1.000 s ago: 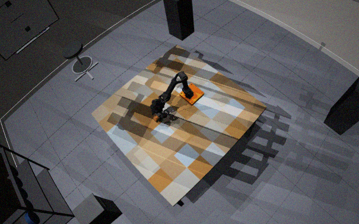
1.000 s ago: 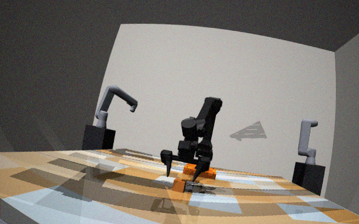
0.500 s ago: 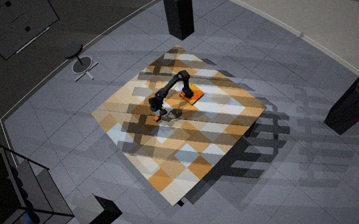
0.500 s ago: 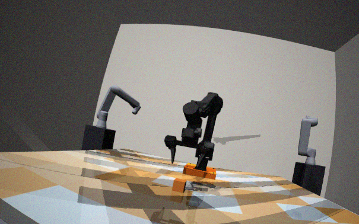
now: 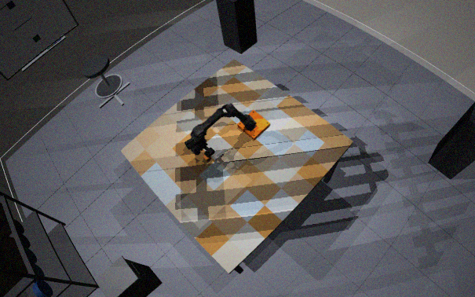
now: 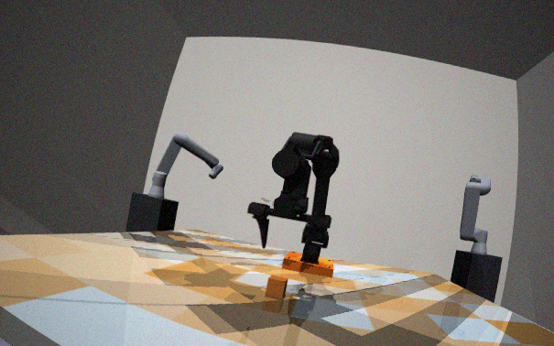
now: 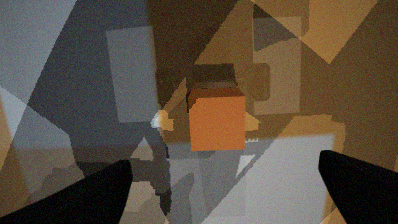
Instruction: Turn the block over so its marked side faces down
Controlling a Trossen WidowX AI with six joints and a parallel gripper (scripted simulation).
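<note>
A small orange block point(image 5: 207, 158) point(image 6: 276, 287) point(image 7: 217, 123) sits flat on the patchwork-patterned table point(image 5: 232, 251) point(image 6: 74, 316). In the wrist view its upper face is plain orange and a darker side shows along its far edge. I cannot make out a mark on the faces in view. My gripper point(image 6: 288, 252) point(image 7: 225, 165) is open and empty. It is above the table, with its fingers wide apart and the block framed between them but farther off in the wrist view. The block's underside is hidden.
My arm's base stands on an orange plate point(image 5: 263, 125) point(image 6: 293, 263) beyond the block in the exterior view. Two grey arms point(image 6: 195, 150) point(image 6: 469, 215) on dark pedestals stand past the table. A stool point(image 5: 108, 84) and a shelf rack stand off the table.
</note>
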